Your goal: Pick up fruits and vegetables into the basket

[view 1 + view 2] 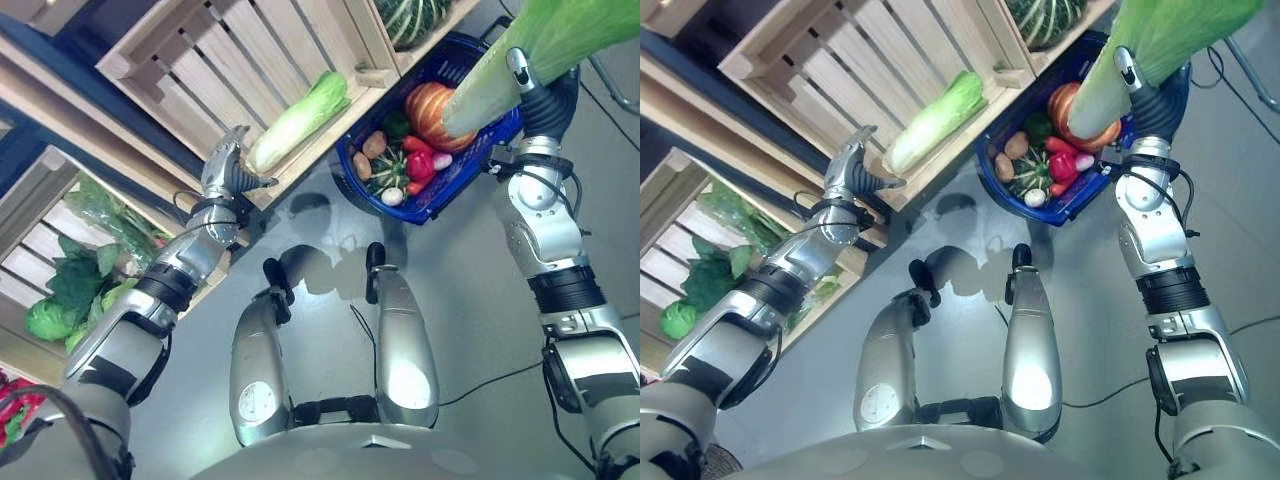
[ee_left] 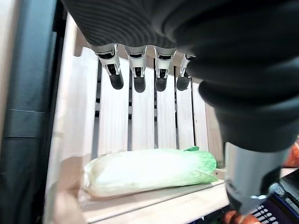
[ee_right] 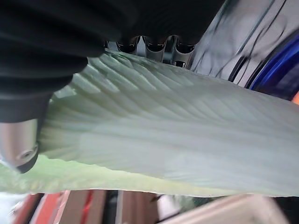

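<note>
Over the blue basket (image 1: 450, 185), the right hand (image 1: 545, 95) grips a cabbage (image 1: 520, 50).

The basket (image 1: 446, 186) is blue, with red peppers (image 1: 419, 163), an orange pumpkin (image 1: 428, 108) and a green-and-white striped squash (image 1: 386, 171) inside. The long cabbage (image 1: 298, 121) on the pale wooden crate (image 1: 225, 62) is light green and white. The big cabbage (image 3: 187, 140) is pale green with white ribs.

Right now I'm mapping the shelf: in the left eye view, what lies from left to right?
Round green cabbage → left hand → long pale green napa cabbage → blue plastic basket → right hand gripping another napa cabbage.
</note>
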Tool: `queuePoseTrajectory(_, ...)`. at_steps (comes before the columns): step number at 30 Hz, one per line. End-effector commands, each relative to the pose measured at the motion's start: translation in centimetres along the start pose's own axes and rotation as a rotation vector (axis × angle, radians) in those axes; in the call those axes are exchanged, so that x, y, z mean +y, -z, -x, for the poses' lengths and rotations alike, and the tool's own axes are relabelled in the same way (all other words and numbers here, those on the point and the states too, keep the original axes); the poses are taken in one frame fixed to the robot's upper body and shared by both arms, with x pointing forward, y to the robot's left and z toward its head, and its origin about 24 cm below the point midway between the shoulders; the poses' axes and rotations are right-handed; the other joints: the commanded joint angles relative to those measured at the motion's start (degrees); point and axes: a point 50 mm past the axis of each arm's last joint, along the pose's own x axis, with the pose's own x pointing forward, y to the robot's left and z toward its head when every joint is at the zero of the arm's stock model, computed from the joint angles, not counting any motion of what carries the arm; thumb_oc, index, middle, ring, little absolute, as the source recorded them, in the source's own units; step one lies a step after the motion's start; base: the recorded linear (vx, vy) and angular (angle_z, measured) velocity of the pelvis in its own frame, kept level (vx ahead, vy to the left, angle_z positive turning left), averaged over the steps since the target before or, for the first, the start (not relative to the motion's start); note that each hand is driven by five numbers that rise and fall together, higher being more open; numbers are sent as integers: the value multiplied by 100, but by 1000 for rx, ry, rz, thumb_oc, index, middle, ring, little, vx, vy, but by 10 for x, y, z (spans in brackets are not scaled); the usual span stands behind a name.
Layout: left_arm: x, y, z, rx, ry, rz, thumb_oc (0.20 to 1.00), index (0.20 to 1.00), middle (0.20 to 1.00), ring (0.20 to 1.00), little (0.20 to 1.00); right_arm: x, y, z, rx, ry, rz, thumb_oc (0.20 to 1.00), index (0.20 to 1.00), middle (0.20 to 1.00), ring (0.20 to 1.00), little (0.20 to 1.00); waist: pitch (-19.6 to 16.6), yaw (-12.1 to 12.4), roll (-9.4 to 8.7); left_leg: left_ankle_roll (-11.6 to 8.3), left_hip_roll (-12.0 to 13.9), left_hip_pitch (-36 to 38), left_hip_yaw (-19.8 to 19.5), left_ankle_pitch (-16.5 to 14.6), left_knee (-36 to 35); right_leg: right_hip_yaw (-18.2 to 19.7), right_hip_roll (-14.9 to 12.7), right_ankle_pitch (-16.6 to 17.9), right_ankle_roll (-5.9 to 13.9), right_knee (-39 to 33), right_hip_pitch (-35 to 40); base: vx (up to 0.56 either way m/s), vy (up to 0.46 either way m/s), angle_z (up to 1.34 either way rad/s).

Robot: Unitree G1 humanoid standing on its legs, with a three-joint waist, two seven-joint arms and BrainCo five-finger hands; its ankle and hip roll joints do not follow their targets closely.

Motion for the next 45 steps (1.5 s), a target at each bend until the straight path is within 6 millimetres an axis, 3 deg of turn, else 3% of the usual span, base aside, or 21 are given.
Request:
queuePoseTrajectory(1,25,-19,-18,-32,-159,88,1000,1000,1000,1000,1000,-15,-29,-14,-153,78,20,200,200,200,200,200,-165,-133,61,45,-29,-143,57,-726,422,-117,160,-278,175,78,-157,-49,26,-14)
queuePoseTrajectory(13,52,-79,-50,-98,-330,183,1000,1000,1000,1000,1000,-13,13,-41,56,55,65,200,200,200,200,200,-165,-279,599,-138,-41,-943,307,-510,418,141,154,-442,67,548,-1326,-16,51,-14)
queuePoseTrajectory(21,65,-99,-63,-96,-358,173,1000,1000,1000,1000,1000,1,23,-57,182,-49,-48,200,200,200,200,200,-165,-207,854,-224,-99,-1350,320,-395,397,203,93,-512,1,785,-1881,1,11,0)
queuePoseTrajectory(28,72,-94,-71,-9,-363,200,1000,1000,1000,1000,1000,20,18,-66,208,-175,-88,200,200,200,200,200,-165,-105,923,-247,-142,-1706,208,-341,452,226,112,-536,-22,915,-2248,-1,-30,11)
queuePoseTrajectory(39,74,-69,-76,154,-331,247,1000,1000,1000,1000,1000,30,24,-71,330,-220,-159,200,200,200,200,200,-165,22,889,-229,-115,-2108,63,-365,640,219,162,-528,-33,1005,-2538,0,-16,2)
queuePoseTrajectory(44,81,-58,-77,201,-330,221,1000,1000,1000,1000,1000,37,42,-60,489,-299,-163,200,200,200,200,200,-165,56,768,-221,-80,-2146,9,-366,697,164,180,-474,-28,923,-2471,2,-9,0)
queuePoseTrajectory(45,84,-56,-77,203,-328,207,1000,1000,1000,1000,1000,36,47,-57,524,-295,-193,407,407,407,407,407,-165,79,728,-213,-63,-2161,-14,-365,714,147,190,-455,-25,911,-2454,8,-62,-1)
